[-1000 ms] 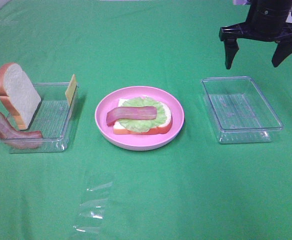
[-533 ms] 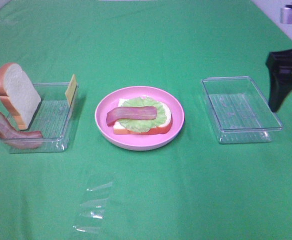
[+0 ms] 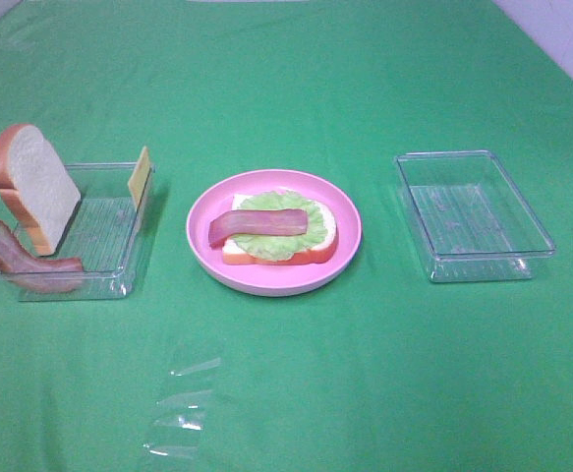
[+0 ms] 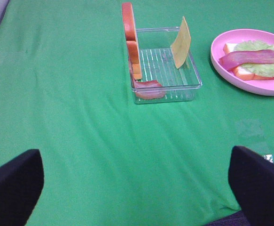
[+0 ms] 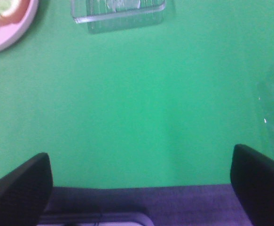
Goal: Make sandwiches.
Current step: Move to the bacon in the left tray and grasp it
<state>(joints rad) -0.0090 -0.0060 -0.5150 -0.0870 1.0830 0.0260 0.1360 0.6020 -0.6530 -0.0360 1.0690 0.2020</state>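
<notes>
On the pink plate (image 3: 350, 211) lies a bread slice (image 3: 320, 251) with a lettuce leaf (image 3: 276, 241) and a bacon strip (image 3: 257, 224) on top; it also shows in the left wrist view (image 4: 249, 57). The left clear tray (image 3: 109, 231) holds a second bread slice (image 3: 32, 185) standing up, a bacon strip (image 3: 26, 262) and a yellow cheese square (image 3: 140, 175) leaning on its wall. Neither gripper shows in the exterior view. My left gripper (image 4: 136, 188) is open and empty over bare cloth near the table's front. My right gripper (image 5: 141, 181) is open and empty at the table's edge.
An empty clear tray (image 3: 473, 214) stands right of the plate. A clear plastic wrapper (image 3: 183, 403) lies on the green cloth near the front. The table's front edge (image 5: 141, 193) shows in the right wrist view.
My right gripper has moved off to the right and out of the exterior view. The food and trays have not moved.
</notes>
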